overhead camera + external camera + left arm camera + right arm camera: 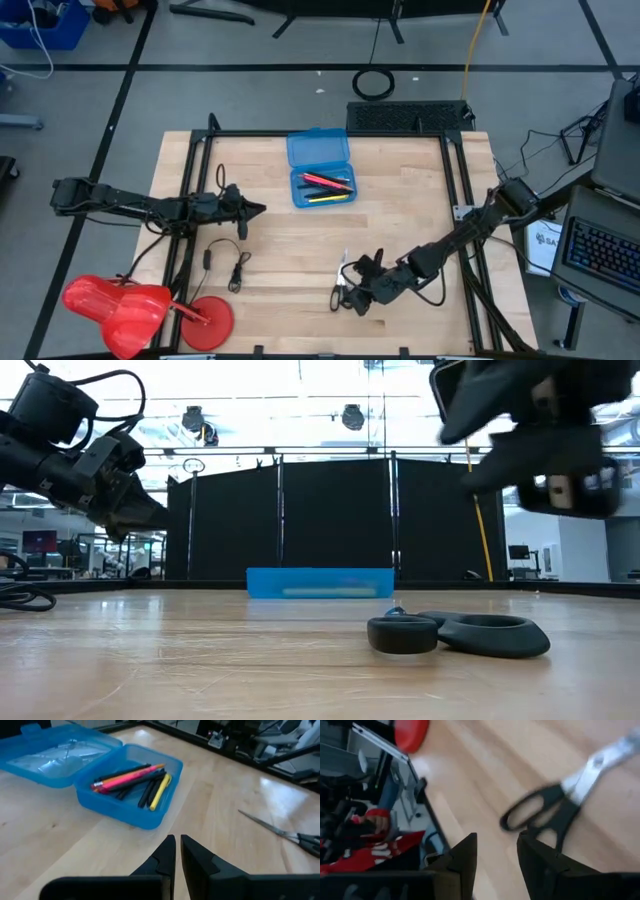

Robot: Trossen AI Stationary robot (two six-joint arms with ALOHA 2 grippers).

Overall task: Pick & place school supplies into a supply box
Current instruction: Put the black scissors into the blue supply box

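Your right tool hangs just above the bench, fingers spread and empty, beside the black handles of the scissors, which lie flat near the front edge. You're in the reach step: settle lower and straddle them before closing. The supply box sits open well behind, pens inside. Your left tool waits, fingers pressed together.
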